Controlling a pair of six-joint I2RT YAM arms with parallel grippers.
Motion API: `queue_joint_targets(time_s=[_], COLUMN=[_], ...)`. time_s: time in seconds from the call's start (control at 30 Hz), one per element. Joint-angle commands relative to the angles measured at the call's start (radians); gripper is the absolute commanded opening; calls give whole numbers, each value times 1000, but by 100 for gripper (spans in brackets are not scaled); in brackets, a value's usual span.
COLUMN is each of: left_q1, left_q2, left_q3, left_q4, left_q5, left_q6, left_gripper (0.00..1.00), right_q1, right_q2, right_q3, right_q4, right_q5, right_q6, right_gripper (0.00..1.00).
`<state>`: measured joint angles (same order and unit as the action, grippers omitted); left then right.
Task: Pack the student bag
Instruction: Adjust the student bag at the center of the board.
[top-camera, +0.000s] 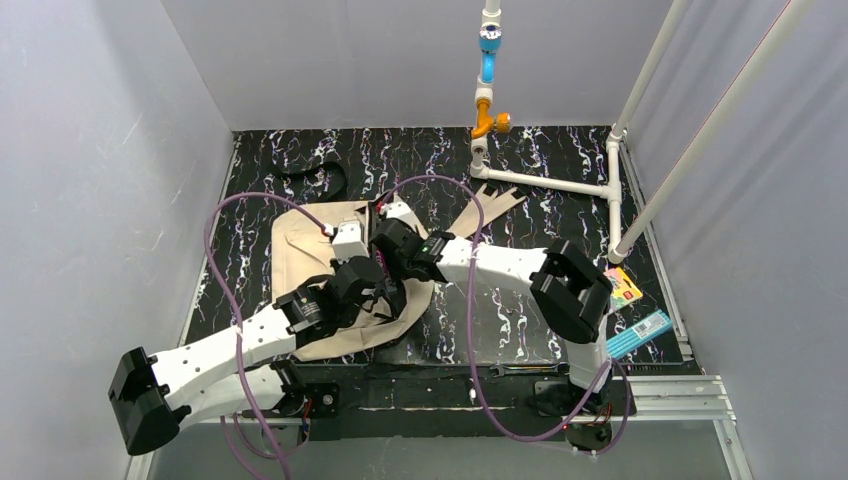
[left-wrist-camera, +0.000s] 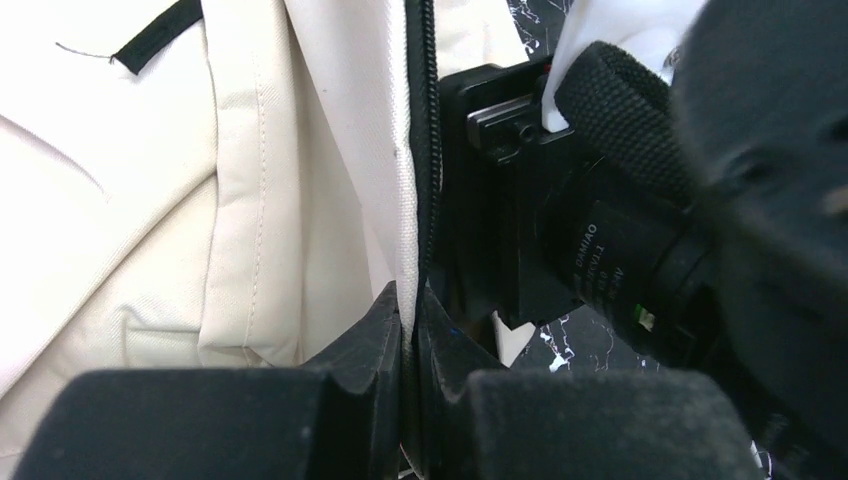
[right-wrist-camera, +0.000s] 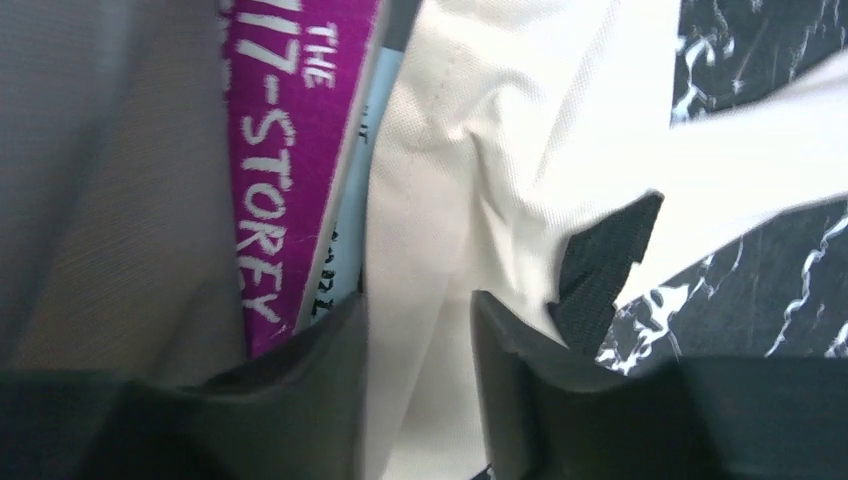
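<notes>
The beige student bag (top-camera: 300, 250) lies on the black marbled mat, left of centre. My left gripper (top-camera: 372, 288) is over the middle of the bag. In the left wrist view it (left-wrist-camera: 410, 305) is shut on the bag's zipper edge (left-wrist-camera: 405, 190), which runs up from between the pads. My right gripper (top-camera: 392, 240) meets the bag from the right. In the right wrist view it (right-wrist-camera: 418, 310) is closing on a thick fold of the bag's cloth (right-wrist-camera: 450, 180). A purple book (right-wrist-camera: 280, 180) and a light blue one (right-wrist-camera: 345, 250) stand inside the bag, left of that fold.
Two colourful books (top-camera: 622, 288) (top-camera: 638, 334) lie at the mat's right edge. A white pipe frame (top-camera: 545, 183) stands at the back right. A black strap (top-camera: 315, 175) lies behind the bag, and beige straps lie to the right of it. The right arm's black body (left-wrist-camera: 620, 230) is close to my left gripper.
</notes>
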<state>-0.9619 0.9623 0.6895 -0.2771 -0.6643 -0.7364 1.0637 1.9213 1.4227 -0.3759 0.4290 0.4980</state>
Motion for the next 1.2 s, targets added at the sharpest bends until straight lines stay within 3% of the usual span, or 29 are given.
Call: queue_joint_targets(time_s=[0.0, 0.07, 0.17, 0.27, 0.37, 0.47, 0.57, 0.67, 0.83, 0.93, 1.03, 1.17], left_q1=[0, 0, 0, 6, 28, 75, 115, 136, 144, 167, 200, 221], left_q2=[-41, -39, -23, 11, 77, 173, 307, 414, 451, 488, 484, 393], left_q3=[-25, -25, -25, -15, 5, 33, 109, 198, 187, 205, 176, 150], left_q4=[-22, -38, -51, -48, -11, 49, 37, 14, 202, 188, 267, 243], left_q5=[-33, -33, -36, -33, 23, 134, 224, 350, 636, 728, 918, 935], left_q6=[-65, -76, -85, -91, -68, -41, -27, 9, 29, 26, 28, 37], left_gripper=[0, 0, 0, 0, 0, 0, 0, 1, 25, 36, 57, 76], right_q1=[5, 5, -5, -32, -69, -126, -152, -178, -203, -215, -223, -229], right_q2=[29, -28, -143, -325, -531, -647, -655, -569, -514, -550, -589, -611], right_q3=[6, -31, -132, -335, -611, -744, -806, -777, -717, -726, -715, -698], right_q4=[-65, -42, -6, 129, 401, 551, 630, 613, 542, 521, 462, 407], right_q5=[206, 226, 268, 218, 57, -92, -178, -252, -295, -291, -271, -276], right_q6=[19, 36, 93, 145, 161, 219, 245, 242, 204, 189, 164, 136], right_gripper=[32, 15, 1, 1, 1, 1, 10, 11, 4, 1, 1, 6])
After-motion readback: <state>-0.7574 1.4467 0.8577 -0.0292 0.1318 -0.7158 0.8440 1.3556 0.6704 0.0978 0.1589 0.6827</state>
